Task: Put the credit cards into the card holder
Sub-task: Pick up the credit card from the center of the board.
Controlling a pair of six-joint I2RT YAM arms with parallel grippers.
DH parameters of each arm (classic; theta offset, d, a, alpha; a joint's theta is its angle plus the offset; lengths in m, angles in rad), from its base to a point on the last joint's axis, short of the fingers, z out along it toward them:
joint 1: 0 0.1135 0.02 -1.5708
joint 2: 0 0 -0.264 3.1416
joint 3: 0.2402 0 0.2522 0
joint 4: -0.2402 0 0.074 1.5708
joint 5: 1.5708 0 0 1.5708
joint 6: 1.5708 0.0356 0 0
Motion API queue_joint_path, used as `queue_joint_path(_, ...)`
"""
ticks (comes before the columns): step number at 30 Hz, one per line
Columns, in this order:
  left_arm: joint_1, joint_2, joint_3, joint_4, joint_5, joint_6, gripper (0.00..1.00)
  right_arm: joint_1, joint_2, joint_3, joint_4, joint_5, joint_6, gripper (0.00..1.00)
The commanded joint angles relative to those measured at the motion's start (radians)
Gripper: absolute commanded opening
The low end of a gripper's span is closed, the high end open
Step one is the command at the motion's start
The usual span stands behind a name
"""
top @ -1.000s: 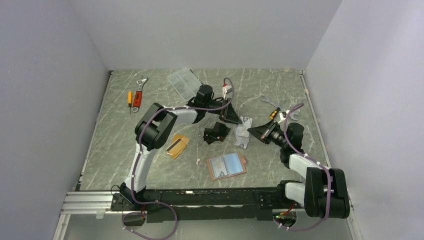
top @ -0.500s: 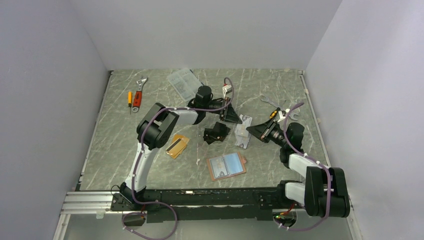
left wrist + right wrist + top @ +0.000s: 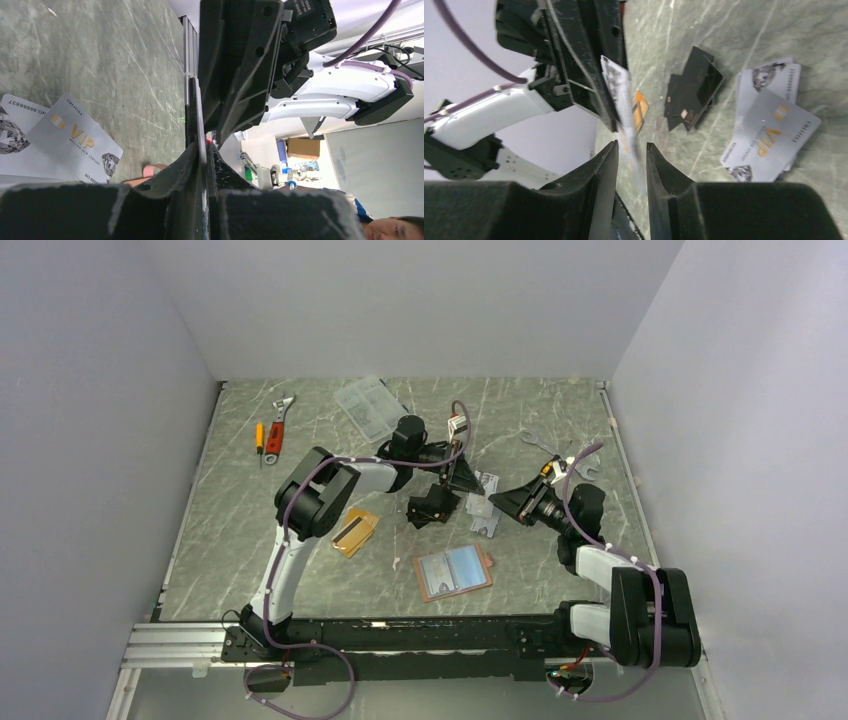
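Observation:
My left gripper (image 3: 468, 478) is shut on a silver-grey credit card (image 3: 616, 92), held edge-up above the table; in the left wrist view the card (image 3: 201, 125) shows edge-on between the left gripper (image 3: 202, 147) fingers. My right gripper (image 3: 497, 498) faces it. Its jaws stand open, with the card's blurred lower edge in the gap of the right gripper (image 3: 631, 147), touching neither finger. More silver cards (image 3: 485, 510) lie on the table below. An orange-gold card (image 3: 355, 531) lies to the left. The pink card holder (image 3: 452, 571) lies open near the front.
A few overlapping black cards lie beside the silver cards. A clear plastic box (image 3: 366, 406) sits at the back. A wrench (image 3: 280, 412) and a screwdriver (image 3: 260, 440) lie at the back left, and more tools (image 3: 545, 448) at the back right.
The right gripper's jaws have opened off the silver card while the left gripper closed on it. The right gripper shifted slightly to the left, the left gripper slightly to the front.

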Motion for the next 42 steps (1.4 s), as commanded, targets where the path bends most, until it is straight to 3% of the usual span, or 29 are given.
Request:
queue_joint_path(1,0.001,-0.047,-0.005,0.108,0.035,-0.04,0.16,0.004,-0.082,0.048,-0.217,0.077,-0.183,0.32)
queue_joint_path(4,0.0,-0.057,-0.016,0.138,0.035,-0.059,0.15,0.007,-0.151,0.072,-0.319,0.13,-0.242,0.43)
queue_joint_path(7,-0.001,-0.051,-0.014,0.171,0.035,-0.088,0.14,0.012,-0.155,0.092,-0.353,0.141,-0.253,0.45)
queue_joint_path(14,-0.002,-0.042,-0.015,0.213,0.025,-0.127,0.13,0.076,-0.089,0.065,-0.195,0.121,-0.164,0.48)
queue_joint_path(18,-0.002,-0.032,-0.012,0.237,0.026,-0.152,0.11,0.088,-0.054,0.038,-0.064,0.095,-0.084,0.48)
queue_joint_path(27,-0.001,-0.019,-0.014,0.299,0.046,-0.205,0.07,0.039,-0.125,0.118,-0.172,0.122,-0.134,0.48)
queue_joint_path(32,-0.001,-0.011,-0.008,0.353,0.049,-0.252,0.06,-0.023,-0.137,0.119,-0.141,0.119,-0.113,0.47)
queue_joint_path(39,-0.005,0.003,0.001,0.378,0.052,-0.276,0.05,-0.021,-0.03,0.114,0.078,0.077,0.015,0.45)
queue_joint_path(42,-0.006,0.006,0.005,0.373,0.053,-0.276,0.04,-0.017,-0.002,0.117,0.121,0.066,0.044,0.4)
